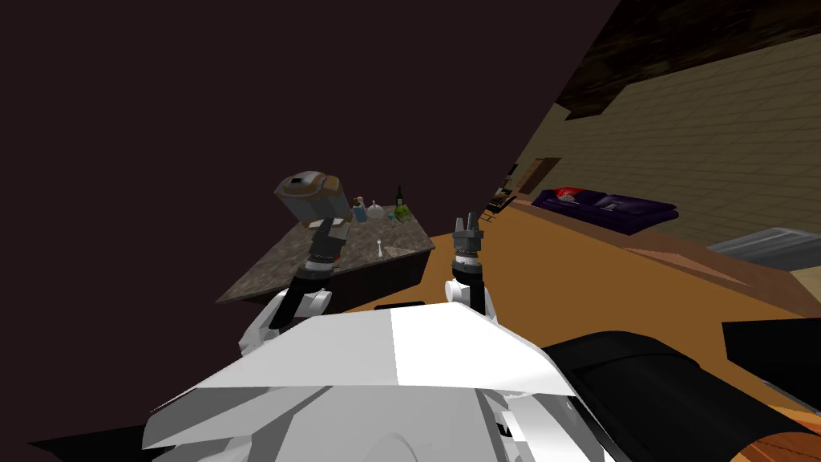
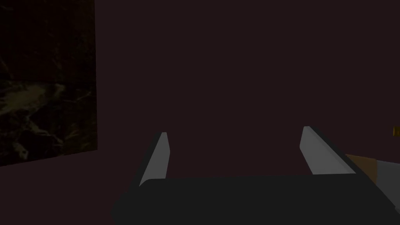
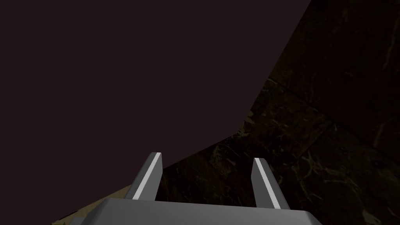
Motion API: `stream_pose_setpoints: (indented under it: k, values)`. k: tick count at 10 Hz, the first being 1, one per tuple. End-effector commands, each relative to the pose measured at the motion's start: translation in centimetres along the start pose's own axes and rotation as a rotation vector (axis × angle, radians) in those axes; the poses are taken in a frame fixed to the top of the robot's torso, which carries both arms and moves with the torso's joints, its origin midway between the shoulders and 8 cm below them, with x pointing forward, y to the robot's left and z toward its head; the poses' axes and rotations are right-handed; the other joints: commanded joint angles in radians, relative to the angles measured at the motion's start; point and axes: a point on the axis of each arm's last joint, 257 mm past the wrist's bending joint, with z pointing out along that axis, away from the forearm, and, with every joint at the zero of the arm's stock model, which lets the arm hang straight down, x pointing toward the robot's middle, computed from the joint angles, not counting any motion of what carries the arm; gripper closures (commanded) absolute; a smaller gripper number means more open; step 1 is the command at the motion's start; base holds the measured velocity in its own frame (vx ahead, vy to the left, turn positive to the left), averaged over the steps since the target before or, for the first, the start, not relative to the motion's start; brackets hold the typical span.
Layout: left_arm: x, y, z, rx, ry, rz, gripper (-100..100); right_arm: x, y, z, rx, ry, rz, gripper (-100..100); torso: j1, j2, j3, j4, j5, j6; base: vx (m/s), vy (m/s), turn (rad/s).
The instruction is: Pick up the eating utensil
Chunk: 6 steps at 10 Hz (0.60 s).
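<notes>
A mottled grey stone tabletop [image 1: 264, 281] sits centre-left, a dark purple sofa [image 1: 609, 208] upper right. The left pincer [image 2: 234, 152] and right pincer [image 3: 207, 181] gape wide, empty.

utensil [image 1: 379, 248] on counter [image 1: 268, 281] | bottles [image 1: 399, 200] behind it — sofa [image 1: 607, 208] far right

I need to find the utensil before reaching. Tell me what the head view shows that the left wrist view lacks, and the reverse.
Head view adds: a dark marble-topped table carrying a small white utensil, a blue bottle and a dark green bottle; the right gripper, open; a purple sofa.
Left wrist view adds: the left gripper with fingers open, and a dark marbled panel off to one side.
Both share: the left gripper, a boxy grey-brown block above the table in the head view, and the plain dark wall.
</notes>
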Motion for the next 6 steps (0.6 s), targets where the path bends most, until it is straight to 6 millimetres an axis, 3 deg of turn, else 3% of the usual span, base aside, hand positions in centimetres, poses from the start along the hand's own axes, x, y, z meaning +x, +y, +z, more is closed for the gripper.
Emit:
stream_pose_setpoints:
  k: [1,6]
  values:
    - [0.2,0.7,0.2,-0.02,0.023,0.01,-100,0.0,0.0,0.0,0.0,0.0,0.0,0,0.0,0.0,0.0,0.0,0.0,0.0,0.024,0.036,-0.03]
    - [0.7,5.1,0.2,-0.143,0.149,0.08,-100,0.0,0.0,0.0,0.0,0.0,0.0,0,0.0,0.0,0.0,0.0,0.0,0.0,0.027,0.039,-0.061]
